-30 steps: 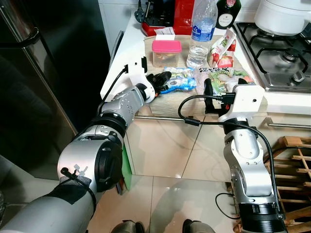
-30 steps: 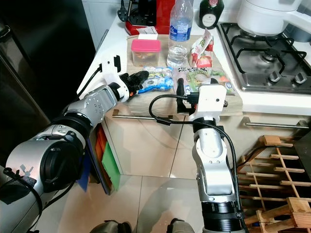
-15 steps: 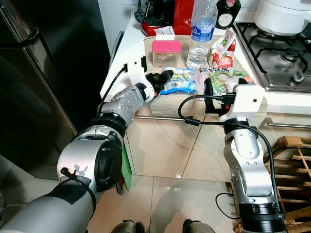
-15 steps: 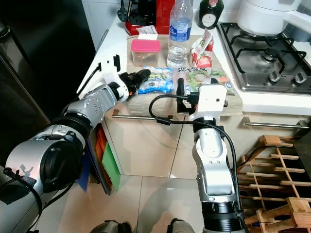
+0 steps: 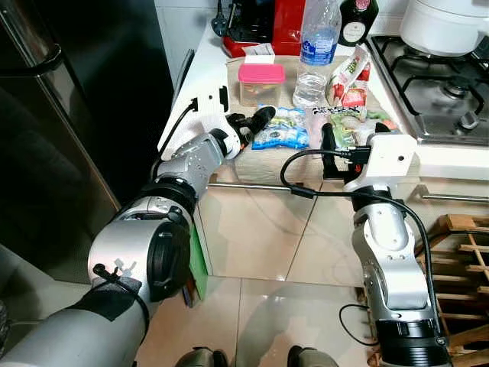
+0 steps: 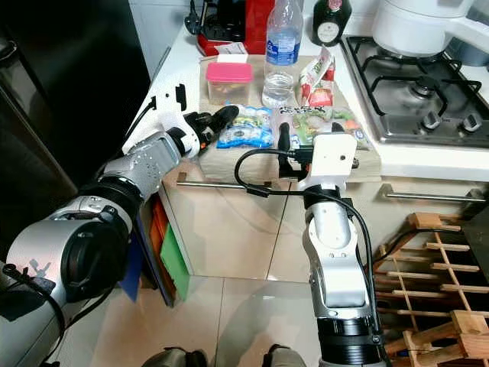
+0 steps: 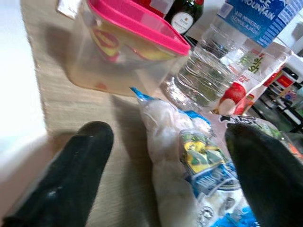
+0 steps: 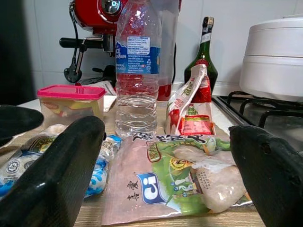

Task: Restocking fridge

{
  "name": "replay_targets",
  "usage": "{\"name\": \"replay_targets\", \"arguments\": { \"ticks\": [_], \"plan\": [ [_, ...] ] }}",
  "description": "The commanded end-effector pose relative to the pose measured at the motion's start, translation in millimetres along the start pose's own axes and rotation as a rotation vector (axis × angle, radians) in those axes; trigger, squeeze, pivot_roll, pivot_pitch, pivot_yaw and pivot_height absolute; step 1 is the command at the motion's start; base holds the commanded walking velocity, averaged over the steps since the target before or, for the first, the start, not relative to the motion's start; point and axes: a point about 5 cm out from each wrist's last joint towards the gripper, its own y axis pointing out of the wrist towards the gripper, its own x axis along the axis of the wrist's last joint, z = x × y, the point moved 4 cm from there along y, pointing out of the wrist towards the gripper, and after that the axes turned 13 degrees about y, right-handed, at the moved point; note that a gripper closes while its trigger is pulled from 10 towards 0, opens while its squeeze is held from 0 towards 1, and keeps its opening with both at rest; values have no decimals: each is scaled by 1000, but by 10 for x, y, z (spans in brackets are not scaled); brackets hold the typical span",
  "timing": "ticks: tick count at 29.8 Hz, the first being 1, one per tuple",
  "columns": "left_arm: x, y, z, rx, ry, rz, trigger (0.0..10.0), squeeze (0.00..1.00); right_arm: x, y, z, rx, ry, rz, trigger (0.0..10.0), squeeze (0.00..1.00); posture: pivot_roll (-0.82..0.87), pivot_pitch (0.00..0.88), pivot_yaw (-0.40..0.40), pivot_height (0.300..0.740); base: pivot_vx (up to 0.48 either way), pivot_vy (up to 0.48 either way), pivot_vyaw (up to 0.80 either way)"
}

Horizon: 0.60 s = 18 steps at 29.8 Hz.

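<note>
A blue-and-white bag of food (image 5: 283, 128) lies on the wooden board (image 5: 263, 157) at the counter's front. My left gripper (image 5: 250, 124) is open at the bag's left end, and in the left wrist view the bag (image 7: 189, 161) sits between the two spread fingers (image 7: 71, 179). A green-and-white bag (image 5: 353, 118) lies to the right of it. My right gripper (image 5: 344, 138) stands open at the board's front edge, and the right wrist view looks over that green bag (image 8: 189, 175).
Behind the bags stand a pink-lidded container (image 5: 261, 82), a water bottle (image 5: 315, 53) and a red-and-white pouch (image 5: 350, 76). A gas hob (image 5: 435, 76) with a white pot (image 5: 447, 23) is at the right. The dark fridge (image 5: 46, 138) stands left, a wooden rack (image 5: 466, 252) low right.
My left gripper has risen slightly and its fingers have spread wider at the left end of the blue-and-white bag. The right arm has not moved.
</note>
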Motion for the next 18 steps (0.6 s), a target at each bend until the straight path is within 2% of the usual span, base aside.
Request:
{"name": "replay_targets", "arguments": {
  "ticks": [1, 7, 8, 10, 11, 18],
  "plan": [
    [42, 3, 11, 4, 25, 2, 10000, 1000, 25, -15, -19, -8, -3, -15, 10000, 0, -182, 26, 84, 740, 0, 0, 0],
    [12, 1, 8, 0, 17, 16, 10000, 1000, 31, -16, -40, -14, -6, -15, 10000, 0, -185, 31, 82, 740, 0, 0, 0],
    [14, 4, 2, 0, -2, 13, 10000, 357, 33, -17, -43, -14, -8, -16, 10000, 0, -185, 31, 82, 740, 0, 0, 0],
    [19, 8, -4, 0, -16, 10, 10000, 357, 36, -14, -46, -15, -8, -16, 10000, 0, -191, 34, 82, 740, 0, 0, 0],
    [24, 16, -21, -3, -31, 6, 10000, 0, 40, -14, -44, -14, -9, -17, 10000, 0, -193, 35, 83, 740, 0, 0, 0],
    [-14, 45, -91, -9, -53, 13, 10000, 0, 49, -25, -54, -19, -11, -19, 10000, 0, -198, 37, 86, 740, 0, 0, 0]
  ]
}}
